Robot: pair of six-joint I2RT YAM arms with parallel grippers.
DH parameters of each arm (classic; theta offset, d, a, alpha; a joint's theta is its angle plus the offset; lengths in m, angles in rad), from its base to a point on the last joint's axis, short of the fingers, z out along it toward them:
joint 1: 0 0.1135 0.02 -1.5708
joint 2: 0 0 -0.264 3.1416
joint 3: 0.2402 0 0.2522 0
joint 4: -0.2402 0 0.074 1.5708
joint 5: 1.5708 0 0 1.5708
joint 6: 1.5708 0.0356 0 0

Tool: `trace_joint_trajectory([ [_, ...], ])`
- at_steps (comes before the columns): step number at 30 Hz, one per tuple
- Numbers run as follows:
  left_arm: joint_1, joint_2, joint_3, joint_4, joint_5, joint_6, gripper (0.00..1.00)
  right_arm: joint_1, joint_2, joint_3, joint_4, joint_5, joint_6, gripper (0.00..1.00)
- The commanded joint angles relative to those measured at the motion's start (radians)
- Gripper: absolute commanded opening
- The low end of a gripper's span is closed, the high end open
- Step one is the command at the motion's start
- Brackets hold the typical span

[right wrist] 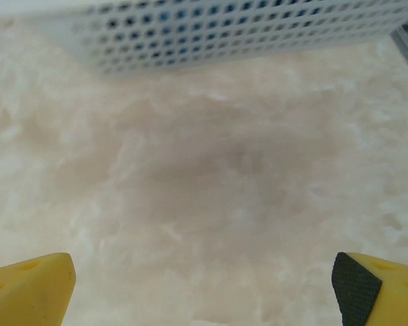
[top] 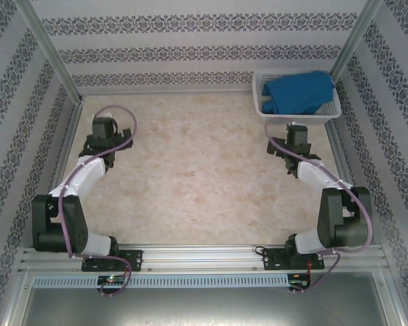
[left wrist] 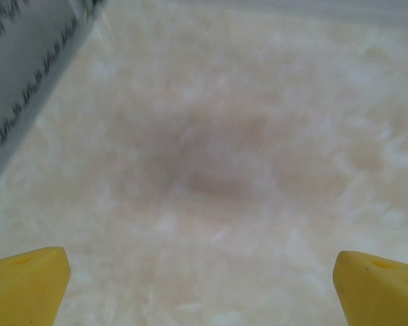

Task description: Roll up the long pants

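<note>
Pants (top: 298, 92) lie bunched in the white basket (top: 299, 115) at the far right corner of the tabletop (top: 190, 176). Left jaws stand wide apart above the tabletop near the left wall. Right jaws, equally wide and holding nothing, face the basket's near wall.

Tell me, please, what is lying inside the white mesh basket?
The long pants, a bundle of blue fabric, lie in the white mesh basket and fill most of it. The basket's floor and anything beneath the fabric are covered, so they cannot be seen.
</note>
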Motion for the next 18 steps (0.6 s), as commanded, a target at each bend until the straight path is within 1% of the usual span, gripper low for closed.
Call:
trace_joint_trajectory([
  [1,0.022,0.08,-0.02,0.28,0.056,0.049,1.0,0.021,-0.007,-0.086,0.306,0.11,-0.085,0.98],
  [2,0.021,0.108,-0.025,0.28,0.071,0.041,1.0,0.038,-0.001,-0.116,0.344,0.137,-0.091,0.98],
  [4,0.021,0.137,-0.067,0.359,0.085,0.033,1.0,0.069,-0.007,-0.17,0.42,0.191,-0.11,0.98],
  [5,0.021,0.132,-0.065,0.351,0.084,0.038,1.0,0.078,-0.005,-0.204,0.484,0.196,-0.12,0.98],
  [7,0.021,0.13,-0.099,0.441,0.109,0.075,1.0,0.087,0.006,-0.238,0.565,0.225,-0.128,0.98],
  [8,0.022,0.13,-0.103,0.448,0.125,0.084,1.0,0.088,0.016,-0.238,0.57,0.245,-0.121,0.98],
  [10,0.023,0.121,-0.107,0.442,0.181,0.104,1.0,0.094,0.048,-0.262,0.656,0.258,-0.125,0.98],
  [12,0.023,0.098,-0.129,0.44,0.209,0.113,1.0,0.093,0.031,-0.25,0.596,0.255,-0.116,0.98],
  [13,0.023,0.08,-0.15,0.462,0.21,0.114,1.0,0.093,0.036,-0.258,0.627,0.258,-0.123,0.98],
  [15,0.027,0.063,-0.175,0.48,0.22,0.106,1.0,0.093,0.035,-0.25,0.604,0.255,-0.119,0.98],
  [17,0.026,0.027,-0.179,0.381,0.346,0.096,1.0,0.092,0.037,-0.251,0.611,0.255,-0.119,0.98],
  [18,0.012,0.002,-0.221,0.396,0.334,0.104,1.0,0.092,0.036,-0.251,0.61,0.255,-0.121,0.98],
])
